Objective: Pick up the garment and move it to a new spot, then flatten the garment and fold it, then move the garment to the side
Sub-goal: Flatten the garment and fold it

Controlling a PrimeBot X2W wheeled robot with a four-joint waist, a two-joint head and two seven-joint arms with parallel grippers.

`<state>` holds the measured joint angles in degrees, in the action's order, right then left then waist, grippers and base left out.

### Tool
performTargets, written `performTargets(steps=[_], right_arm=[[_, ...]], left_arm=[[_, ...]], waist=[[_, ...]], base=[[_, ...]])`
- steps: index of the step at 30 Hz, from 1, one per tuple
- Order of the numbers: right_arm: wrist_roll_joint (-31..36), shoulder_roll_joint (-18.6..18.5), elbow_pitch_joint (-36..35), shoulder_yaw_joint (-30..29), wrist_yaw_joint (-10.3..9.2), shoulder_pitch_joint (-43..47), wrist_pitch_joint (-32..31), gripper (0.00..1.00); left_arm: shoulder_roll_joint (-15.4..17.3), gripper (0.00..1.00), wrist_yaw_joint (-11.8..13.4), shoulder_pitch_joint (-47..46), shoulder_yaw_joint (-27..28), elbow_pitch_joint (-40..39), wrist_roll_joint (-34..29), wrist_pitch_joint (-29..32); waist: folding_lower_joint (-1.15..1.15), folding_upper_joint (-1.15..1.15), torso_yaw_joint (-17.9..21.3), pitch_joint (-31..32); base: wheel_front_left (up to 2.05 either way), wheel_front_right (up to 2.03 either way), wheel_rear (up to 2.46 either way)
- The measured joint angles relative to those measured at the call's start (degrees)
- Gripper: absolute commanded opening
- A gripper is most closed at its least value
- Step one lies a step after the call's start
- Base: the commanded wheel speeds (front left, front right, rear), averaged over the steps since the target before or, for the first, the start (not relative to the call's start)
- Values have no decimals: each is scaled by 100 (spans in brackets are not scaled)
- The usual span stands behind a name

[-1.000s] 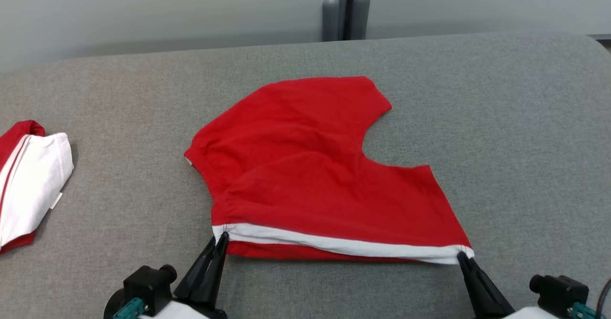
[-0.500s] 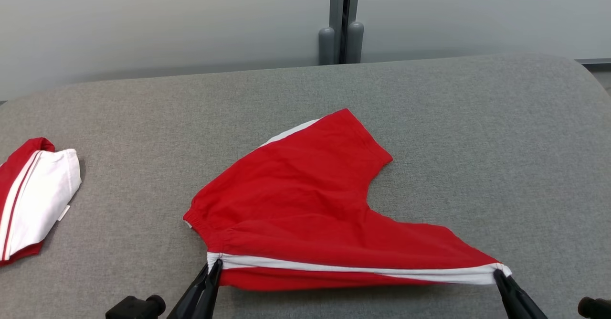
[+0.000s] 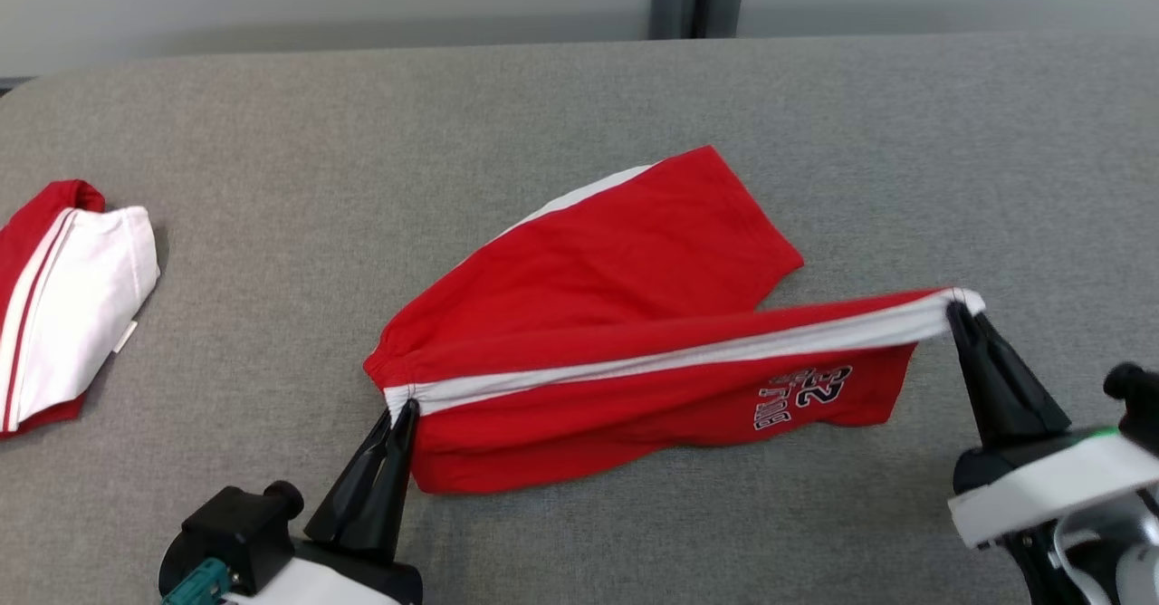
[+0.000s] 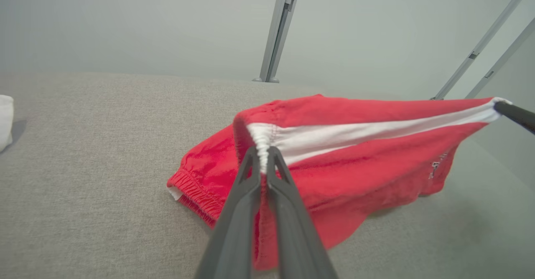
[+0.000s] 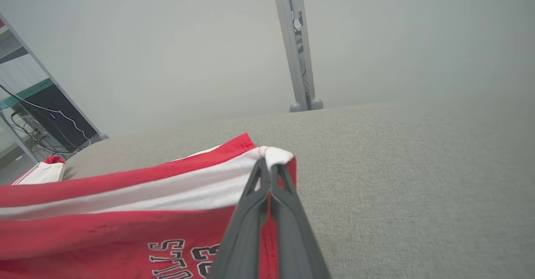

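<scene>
Print (image 3: 801, 394) on the red shorts (image 3: 625, 252) reads maybe BULLS; left gripper (image 3: 405, 406) and right gripper (image 3: 955, 308) each pinch one end.

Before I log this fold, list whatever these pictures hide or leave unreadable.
Head view: folded red-and-white cloth garment, cut off by the left edge.
Right wrist view: dark printed lettering on the red fabric shorts with white side stripe, cut off by the bottom edge.
Left wrist view: the same lettering, too small and creased to read.
</scene>
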<state>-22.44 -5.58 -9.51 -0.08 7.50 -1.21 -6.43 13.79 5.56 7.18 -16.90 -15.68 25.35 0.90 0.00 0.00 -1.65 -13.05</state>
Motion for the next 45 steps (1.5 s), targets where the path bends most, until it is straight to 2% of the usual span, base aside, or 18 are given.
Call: performTargets(steps=[7, 11, 14, 22, 28, 29, 30, 31, 32, 40, 45], right_arm=[[-34, -547, 887, 603, -1, -1739, 47, 0], [-126, -748, 1514, 870, -1, -2613, 193, 0], [-242, -832, 2042, 1199, -1, -3158, 310, 0], [-587, -970, 3384, 1822, -2, -4052, 758, 0], [-894, -990, 3986, 2241, -2, -4358, 1026, 0], [-894, -990, 3986, 2241, -2, -4358, 1026, 39], [-931, -1000, 4014, 2313, -2, -4378, 1136, 91], [-995, -1000, 4056, 2379, -2, -4404, 1176, 100], [-1038, -1004, 4109, 2458, -2, -4418, 1241, 100], [-998, -1045, 4286, 2447, -1, -4233, 1969, 100], [-515, -910, 3991, 1878, -1, -3840, 2117, 100]], left_arm=[[-266, 0, -194, -661, -55, 431, 164, -296], [-438, 0, -404, -1088, -105, 766, 307, -453], [-572, 0, -461, -1385, -107, 1072, 367, -578], [-770, 0, -694, -1924, -269, 1864, 460, -825], [-840, 0, -745, -2083, -279, 2218, 493, -1038], [-840, 13, -745, -2083, -279, 2218, 493, -1038], [-850, 40, -745, -2086, -264, 2258, 505, -1079], [-864, 82, -744, -2090, -254, 2297, 519, -1113], [-864, 100, -743, -2091, -247, 2340, 523, -1136], [-821, 100, -625, -2014, -78, 2315, 422, -1424], [-673, 100, -439, -2004, 227, 1995, 120, -1541]], waist=[[0, 0, -356, -621], [0, 0, -633, -897], [0, 0, -815, -1080], [0, 0, -1142, -1393], [0, 0, -1149, -1480], [0, 0, -1149, -1480], [0, 0, -1135, -1478], [0, 0, -1122, -1471], [0, 0, -1109, -1457], [0, 0, -989, -1192], [0, 0, -859, -967]], base=[[0, 0, 0], [0, 0, 0], [0, 0, 0], [0, 0, 0], [0, 0, 0], [0, 0, 0], [0, 0, 0], [0, 0, 0], [0, 0, 0], [0, 0, 0], [0, 0, 0]])
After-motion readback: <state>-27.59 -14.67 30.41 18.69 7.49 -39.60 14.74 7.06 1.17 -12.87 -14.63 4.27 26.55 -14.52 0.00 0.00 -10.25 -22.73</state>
